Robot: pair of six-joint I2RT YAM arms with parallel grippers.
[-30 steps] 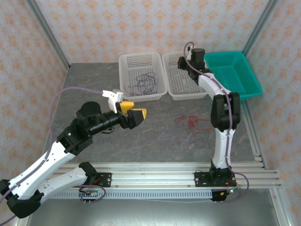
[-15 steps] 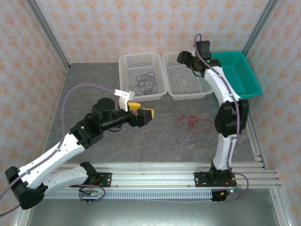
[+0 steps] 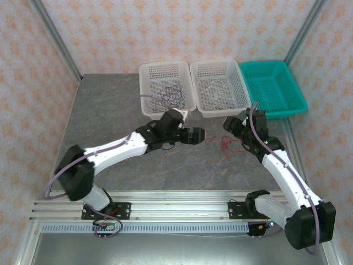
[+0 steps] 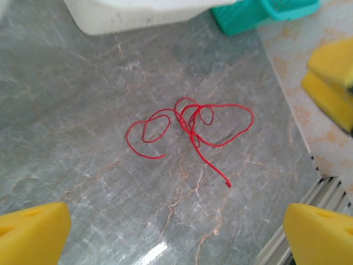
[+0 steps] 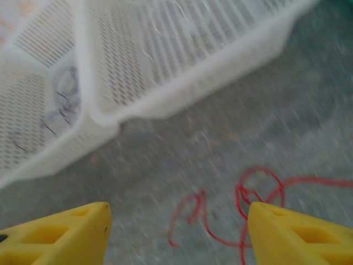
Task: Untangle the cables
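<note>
Sprawling in loops, the red cable [image 4: 189, 125] lies free (left end effector [image 4: 176, 232], right end effector [image 5: 179, 232]: released).

Grey marbled desk [image 3: 105, 116]: thin red wire cable [image 4: 190, 124] before the left hand [image 3: 196, 135]; two white plastic baskets [image 3: 148, 83], teal plastic basket [image 3: 292, 94] beyond.

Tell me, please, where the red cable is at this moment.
In the top view the red cable lies on the grey table, right of centre, just in front of the middle basket, between the left gripper and the right gripper.
</note>
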